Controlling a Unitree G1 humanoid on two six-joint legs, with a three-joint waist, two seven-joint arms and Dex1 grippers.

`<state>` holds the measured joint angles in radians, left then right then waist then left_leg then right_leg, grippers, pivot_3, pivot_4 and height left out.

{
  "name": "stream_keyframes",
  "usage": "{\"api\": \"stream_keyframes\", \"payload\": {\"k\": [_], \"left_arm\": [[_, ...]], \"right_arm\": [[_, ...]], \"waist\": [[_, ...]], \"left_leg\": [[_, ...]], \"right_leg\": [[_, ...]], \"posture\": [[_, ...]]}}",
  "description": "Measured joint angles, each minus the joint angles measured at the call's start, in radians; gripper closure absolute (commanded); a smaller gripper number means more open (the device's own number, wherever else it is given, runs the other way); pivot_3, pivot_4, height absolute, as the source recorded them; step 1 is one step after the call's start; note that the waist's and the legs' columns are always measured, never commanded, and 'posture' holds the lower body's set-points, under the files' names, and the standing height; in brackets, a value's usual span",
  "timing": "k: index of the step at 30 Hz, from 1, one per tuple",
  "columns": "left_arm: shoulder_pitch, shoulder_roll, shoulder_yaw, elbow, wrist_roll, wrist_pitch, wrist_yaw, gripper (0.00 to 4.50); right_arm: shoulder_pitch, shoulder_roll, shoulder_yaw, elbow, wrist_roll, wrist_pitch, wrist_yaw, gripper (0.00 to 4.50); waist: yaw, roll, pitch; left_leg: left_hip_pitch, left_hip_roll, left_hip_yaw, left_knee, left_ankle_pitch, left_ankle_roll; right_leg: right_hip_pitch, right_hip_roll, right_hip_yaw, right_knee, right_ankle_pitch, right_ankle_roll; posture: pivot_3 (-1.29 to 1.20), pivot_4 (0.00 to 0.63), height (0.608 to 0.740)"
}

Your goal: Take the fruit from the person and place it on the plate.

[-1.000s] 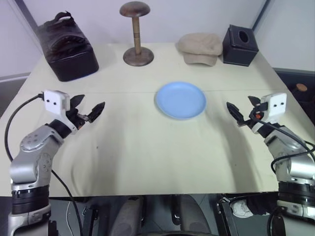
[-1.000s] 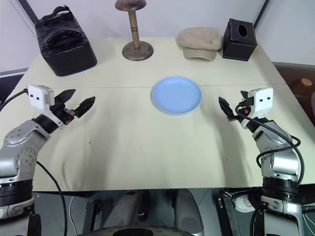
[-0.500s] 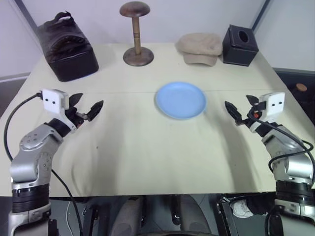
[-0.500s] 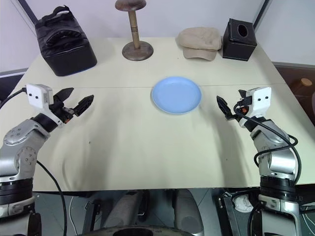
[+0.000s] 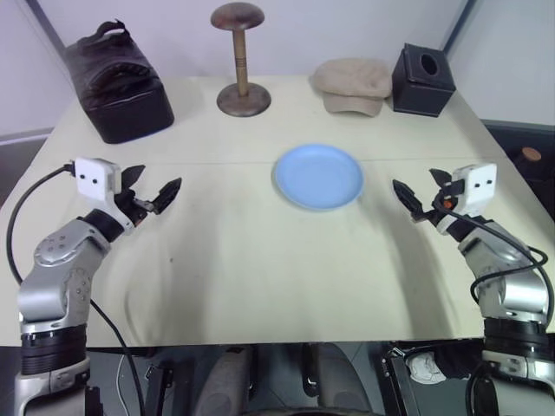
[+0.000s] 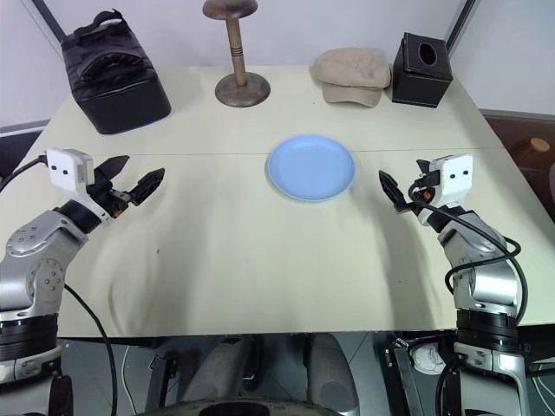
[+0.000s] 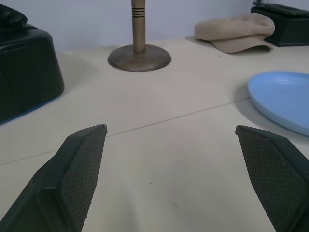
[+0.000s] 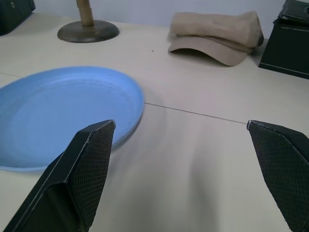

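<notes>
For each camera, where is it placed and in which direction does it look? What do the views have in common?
Left eye view: on the head, looking forward and down at the table; both arms show, with the left gripper and right gripper open.
Right eye view: the head's other eye, same scene, with the plate in the middle.
Left wrist view: looks along two open fingers toward the wooden stand.
Right wrist view: looks along its own fingers over the plate toward the cap.
Shared: all four show the plate, stand and cap.
</notes>
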<state>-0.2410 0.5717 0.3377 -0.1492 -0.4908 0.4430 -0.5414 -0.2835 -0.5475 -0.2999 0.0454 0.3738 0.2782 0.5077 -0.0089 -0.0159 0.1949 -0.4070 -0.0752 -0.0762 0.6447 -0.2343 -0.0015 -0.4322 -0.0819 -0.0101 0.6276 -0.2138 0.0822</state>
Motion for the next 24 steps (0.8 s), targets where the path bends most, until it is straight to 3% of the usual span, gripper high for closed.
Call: {"api": "stream_keyframes", "payload": {"k": [24], "left_arm": [[0.0,0.006,0.0,0.002,0.001,0.0,-0.004,0.02]], "right_arm": [[0.0,0.0,0.0,0.001,-0.001,-0.001,-0.001,0.0]], "waist": [[0.0,0.0,0.0]], "left_leg": [[0.0,0.0,0.0,0.0,0.0,0.0]], "right_leg": [[0.0,0.0,0.0,0.0,0.0,0.0]], "posture": [[0.0,0.15,0.74]]}}
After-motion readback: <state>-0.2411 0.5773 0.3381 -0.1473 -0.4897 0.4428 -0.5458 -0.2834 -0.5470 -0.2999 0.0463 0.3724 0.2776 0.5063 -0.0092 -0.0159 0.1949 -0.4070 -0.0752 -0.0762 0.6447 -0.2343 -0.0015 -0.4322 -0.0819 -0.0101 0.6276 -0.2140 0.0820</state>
